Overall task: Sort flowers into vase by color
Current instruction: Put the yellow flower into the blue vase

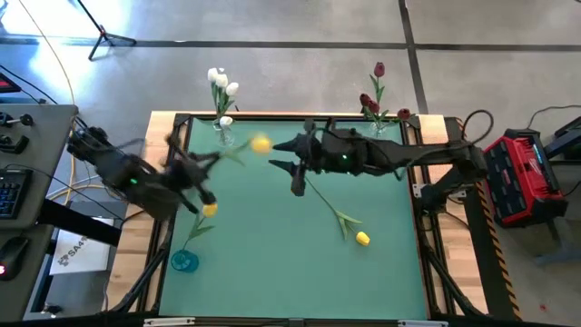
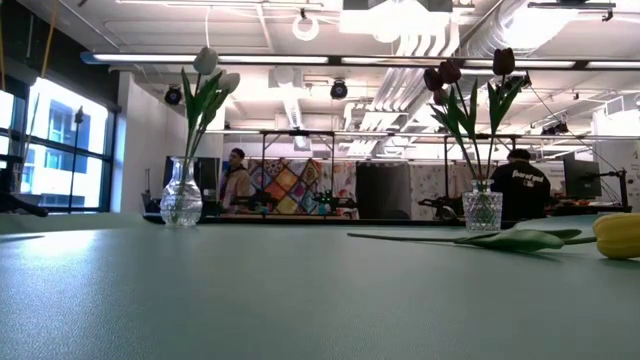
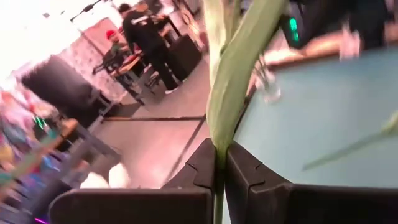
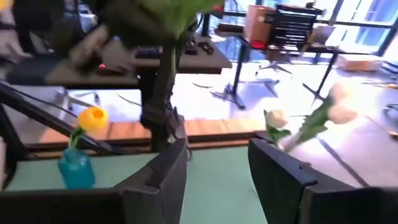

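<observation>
The left gripper [image 1: 216, 160] hangs over the left half of the green table [image 1: 272, 245], its jaws clamped on the thin green stem of a yellow tulip [image 1: 260, 143]. In the left wrist view the stem [image 3: 219, 163] is pinched in the slit between the two dark fingers [image 3: 249, 174], and a broad leaf rises straight out beyond them. From above, that flower's long axis runs out from the left jaws toward the table's far edge and the right arm, ending in the yellow head just ahead of the right gripper [image 1: 289, 156].

The right gripper's jaws stand apart, with nothing between them in the right wrist view; the right fingers [image 4: 163, 171] frame bare table. Beyond them stands a small blue vase [image 4: 77, 168] holding one yellow flower [image 4: 92, 117] upright.

A second loose yellow tulip [image 1: 362, 239] lies flat on the table on the near side of the right jaws, its stem slanting from beneath that gripper to the head, which points toward the near right corner.

At the far edge, white tulips [image 1: 221, 84] stand upright in a clear vase [image 2: 181, 196] and dark red tulips [image 1: 374, 95] in another [image 2: 482, 208].
</observation>
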